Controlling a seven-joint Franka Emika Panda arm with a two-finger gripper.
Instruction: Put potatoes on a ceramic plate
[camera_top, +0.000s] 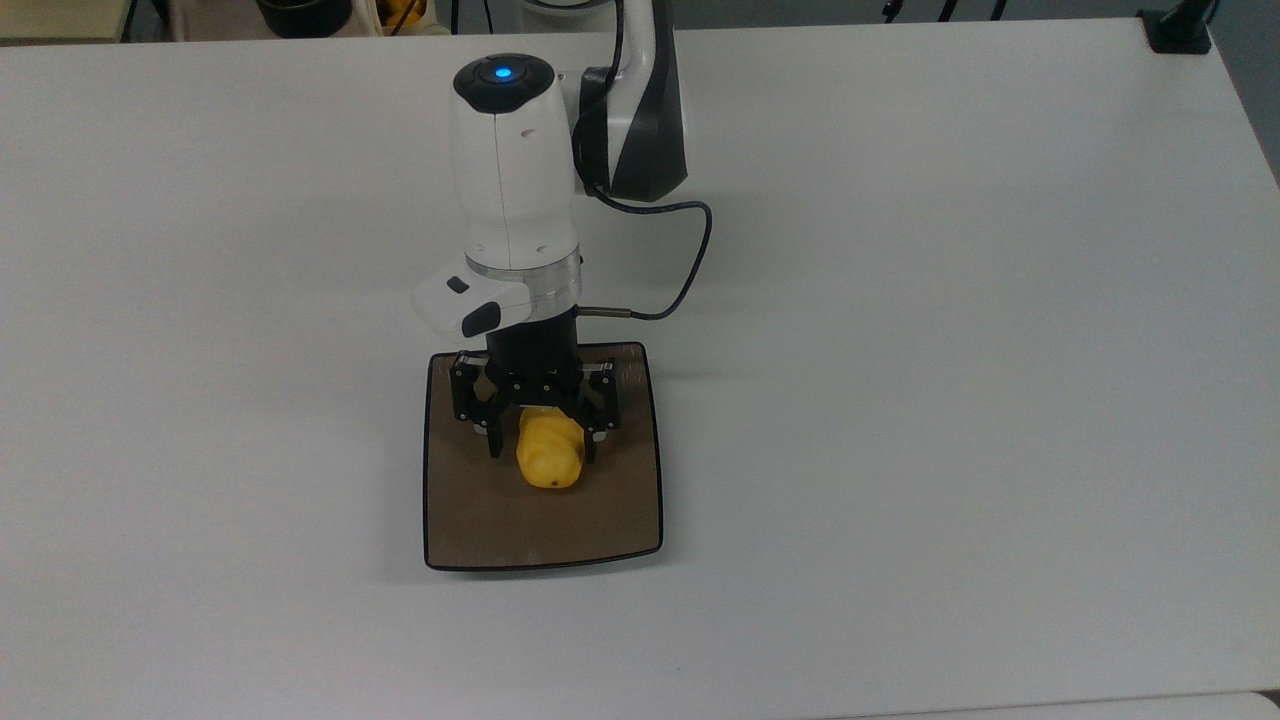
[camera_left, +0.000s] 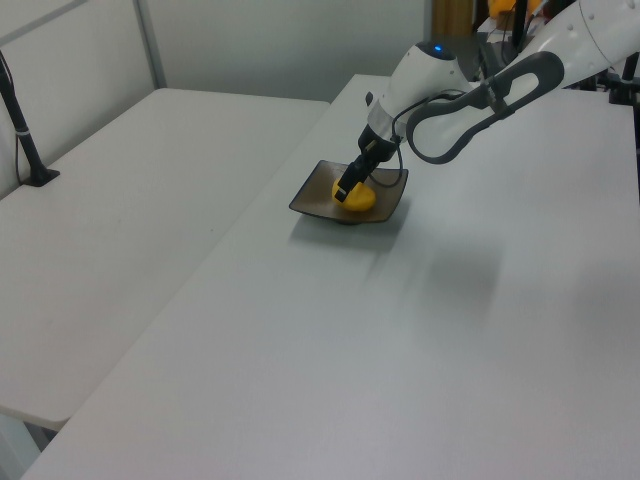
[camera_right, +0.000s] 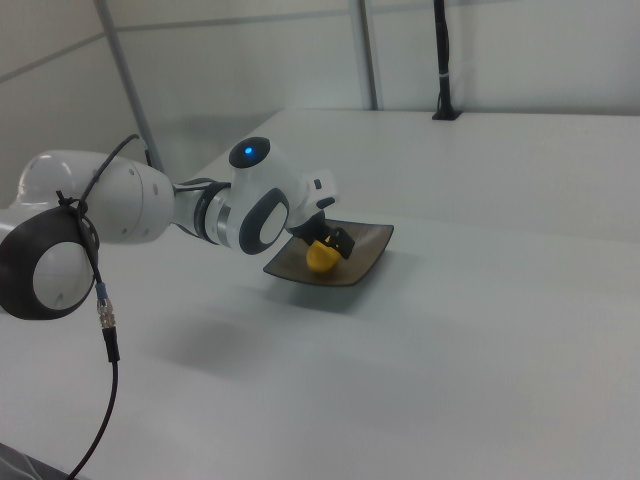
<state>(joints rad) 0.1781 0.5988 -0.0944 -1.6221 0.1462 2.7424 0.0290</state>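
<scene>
Jaws are seen spread to either side of the potato (camera_top: 549, 458), the two black fingers flanking its upper half in the top view; whether they touch the skin or stand just clear of it cannot be told. Gripper (camera_top: 541, 455) is pointed down at a slant over the plate (camera_top: 490, 520), and the potato is seated on the plate's brown surface, near its middle, with a tiny dark spot shown at the end farthest from the arm. In the left view the potato (camera_left: 359, 197) is seen low in the plate (camera_left: 312, 197), with the gripper (camera_left: 344, 193) at the side of it nearer the left view's left. In the right view the potato (camera_right: 320, 257) is set inside the plate (camera_right: 367, 255), beside the gripper (camera_right: 338, 244). Beyond the plate, a black cable (camera_top: 690, 265) is looped from the wrist, and all is carried by a white table (camera_top: 950, 350).
</scene>
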